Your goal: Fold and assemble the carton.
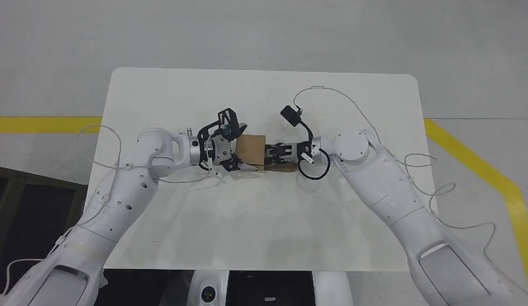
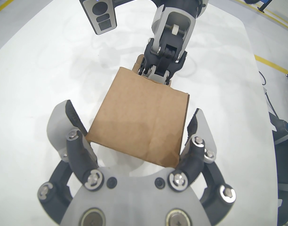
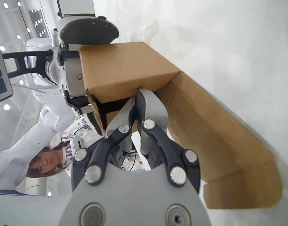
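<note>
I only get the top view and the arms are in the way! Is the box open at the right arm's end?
Observer: Yes, the right wrist view shows the carton open there, one long flap sticking out unfolded.
Operator: What are the right fingers doing?
Observer: The right gripper has them shut together, tips tucked under the carton's open edge.
Operator: And the left ones?
Observer: The left gripper is wide open around the carton's other end, one finger out to each side.
</note>
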`<state>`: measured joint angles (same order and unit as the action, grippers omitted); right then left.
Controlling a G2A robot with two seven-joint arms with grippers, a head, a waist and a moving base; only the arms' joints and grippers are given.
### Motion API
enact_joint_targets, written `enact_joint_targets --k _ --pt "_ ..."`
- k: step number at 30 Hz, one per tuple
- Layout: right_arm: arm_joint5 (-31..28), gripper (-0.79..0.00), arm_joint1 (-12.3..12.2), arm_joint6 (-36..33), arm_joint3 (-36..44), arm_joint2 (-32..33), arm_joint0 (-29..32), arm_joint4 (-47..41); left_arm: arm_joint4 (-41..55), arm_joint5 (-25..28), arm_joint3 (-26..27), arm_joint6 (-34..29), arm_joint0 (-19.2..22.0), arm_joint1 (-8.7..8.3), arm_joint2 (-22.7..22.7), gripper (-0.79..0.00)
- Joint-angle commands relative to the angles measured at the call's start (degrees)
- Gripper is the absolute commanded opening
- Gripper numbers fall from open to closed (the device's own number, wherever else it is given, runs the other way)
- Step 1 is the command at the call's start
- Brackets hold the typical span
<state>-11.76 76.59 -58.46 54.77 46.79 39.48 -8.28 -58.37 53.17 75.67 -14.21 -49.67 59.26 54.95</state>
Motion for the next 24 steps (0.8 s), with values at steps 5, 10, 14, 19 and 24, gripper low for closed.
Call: enact_joint_targets --k 5,10,14,19,24 --pt "-2.00 -0.785 1.20 -0.53 -3.47 -1.26 -1.63 -1.95 0.11 0.02 0.05 -0.13 -0.15 0.02 0.15 0.000" --pt "-3.09 -0.785 2.12 -1.08 -5.52 -2.22 -2.66 -3.02 0.03 0.08 0.22 -0.23 -0.22 0.02 0.29 0.000" --pt "-3.76 -0.785 2.75 -1.35 -7.05 -2.77 -3.30 -3.68 0.10 0.09 0.39 -0.30 -0.27 0.07 0.25 0.000" --pt "-4.78 -0.785 3.25 -1.57 -8.56 -2.91 -3.85 -4.30 0.01 0.22 0.44 -0.35 -0.25 0.13 0.23 0.000" --pt "-5.42 -0.785 3.14 -2.07 -9.82 -2.07 -4.05 -4.51 -0.15 0.24 0.43 -0.17 -0.22 0.17 0.31 0.000"
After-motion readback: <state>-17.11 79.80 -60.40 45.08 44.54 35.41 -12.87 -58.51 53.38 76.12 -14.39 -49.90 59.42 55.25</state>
